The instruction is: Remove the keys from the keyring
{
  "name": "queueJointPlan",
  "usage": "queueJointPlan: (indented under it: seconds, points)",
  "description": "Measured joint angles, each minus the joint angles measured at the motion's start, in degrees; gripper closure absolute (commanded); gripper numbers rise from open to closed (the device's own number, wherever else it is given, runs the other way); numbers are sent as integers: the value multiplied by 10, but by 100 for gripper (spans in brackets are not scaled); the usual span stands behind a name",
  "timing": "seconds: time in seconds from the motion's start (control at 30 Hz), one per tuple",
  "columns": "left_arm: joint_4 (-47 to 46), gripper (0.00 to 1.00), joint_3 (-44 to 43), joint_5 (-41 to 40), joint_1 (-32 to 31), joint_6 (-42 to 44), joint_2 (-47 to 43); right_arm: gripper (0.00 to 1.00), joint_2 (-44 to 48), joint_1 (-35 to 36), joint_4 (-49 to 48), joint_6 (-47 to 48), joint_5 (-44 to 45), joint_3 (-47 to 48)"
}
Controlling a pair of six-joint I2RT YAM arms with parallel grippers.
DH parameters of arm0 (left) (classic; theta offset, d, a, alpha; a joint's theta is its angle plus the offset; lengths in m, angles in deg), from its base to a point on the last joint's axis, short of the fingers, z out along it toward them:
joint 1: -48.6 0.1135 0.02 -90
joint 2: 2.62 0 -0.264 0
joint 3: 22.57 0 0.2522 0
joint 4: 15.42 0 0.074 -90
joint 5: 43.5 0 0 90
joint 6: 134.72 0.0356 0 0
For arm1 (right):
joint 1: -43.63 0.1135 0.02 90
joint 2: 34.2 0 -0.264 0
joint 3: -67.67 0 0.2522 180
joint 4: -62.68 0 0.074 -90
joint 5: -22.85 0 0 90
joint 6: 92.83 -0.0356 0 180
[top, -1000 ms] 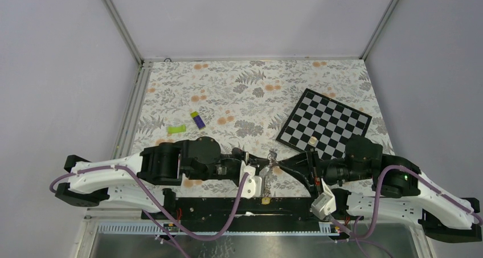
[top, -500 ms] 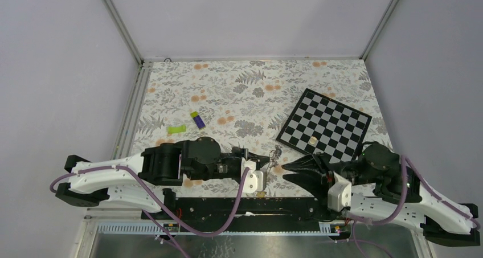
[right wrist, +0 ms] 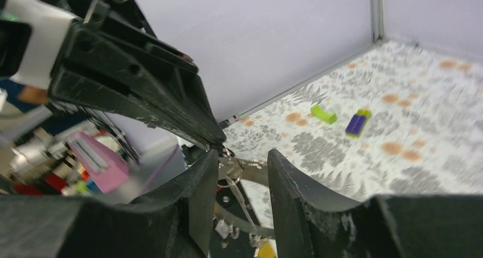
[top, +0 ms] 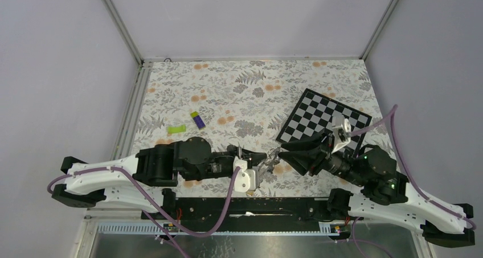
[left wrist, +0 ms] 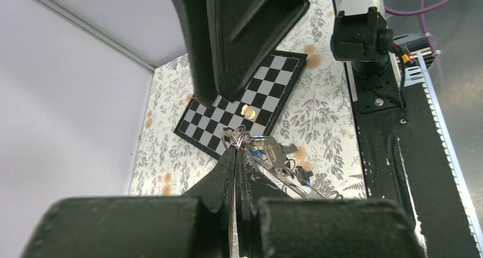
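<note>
My left gripper (left wrist: 235,158) clamps shut on the keyring (left wrist: 263,146), keys (left wrist: 285,167) hanging just short of my right gripper's (right wrist: 242,167) part-open fingers; individual keys too tangled to separate

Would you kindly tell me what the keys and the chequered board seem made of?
The keys look like bare silvery metal, shiny, with bright highlights. The chequered board looks like thin matte card or plastic sheet: flat, printed black-and-white squares, no glare; which one, I cannot tell.
</note>
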Motion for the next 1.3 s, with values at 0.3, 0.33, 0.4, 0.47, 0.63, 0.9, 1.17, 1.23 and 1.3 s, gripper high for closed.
queueJointPlan:
  seconds: [0.3,0.33,0.4,0.47,0.63,0.9,1.17,1.23,1.3]
  points:
    - [-28,100,12,-38,0,14,-8,53,36,0,-70,-217,57,-108]
    - [-32,100,15,-41,0,15,-9,51,40,0,-76,-230,61,-115]
    - [-36,100,19,-43,0,17,-10,49,50,0,-90,-259,68,-130]
    - [-40,100,22,-44,0,19,-11,47,53,0,-97,-276,75,-137]
    - [-50,100,24,-44,0,22,-11,44,64,0,-126,-310,83,-159]
    - [-63,100,24,-44,0,23,-11,47,66,0,-160,-280,63,-171]
    - [-63,100,26,-44,0,20,-11,46,57,0,-130,-9,-77,-79]
    - [-64,100,28,-43,0,18,-11,49,57,0,-130,60,-101,-66]
    - [-64,100,30,-42,0,16,-11,53,55,0,-125,120,-114,-60]
